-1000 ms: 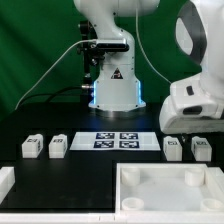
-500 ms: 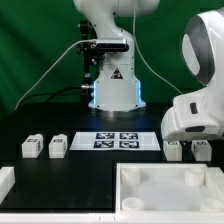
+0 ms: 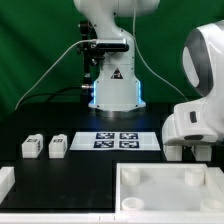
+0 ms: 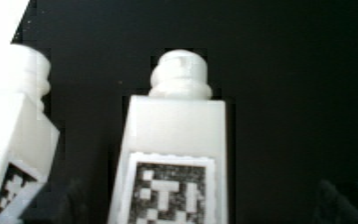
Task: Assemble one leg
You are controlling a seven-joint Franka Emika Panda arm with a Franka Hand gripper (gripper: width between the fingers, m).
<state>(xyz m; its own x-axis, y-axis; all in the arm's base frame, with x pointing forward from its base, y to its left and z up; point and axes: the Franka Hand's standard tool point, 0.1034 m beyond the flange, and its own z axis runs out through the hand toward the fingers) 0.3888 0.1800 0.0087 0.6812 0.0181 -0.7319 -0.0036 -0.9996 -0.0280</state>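
Narrow gap between 2 legs (image 4: 172, 130); bare table (image 3: 90, 165) strip between marker board (image 3: 118, 140), white panel (image 3: 165, 195).

Marker board (image 3: 118, 140) lies mid-table (image 3: 90, 178), in front of robot base (image 3: 112, 88). On ext. view's left of board, 2 legs side by side, apart: outer leg (image 3: 31, 147), then inner leg (image 3: 58, 147) nearer board. Arm end (image 3: 195, 125) hangs low at ext. view's right of board. Front row: tray part (image 3: 165, 186) front right, block (image 3: 5, 180) at front left edge. Wrist view: 2 legs parallel, just beside each other, not touching: mid leg (image 4: 172, 140), side leg (image 4: 16, 130).
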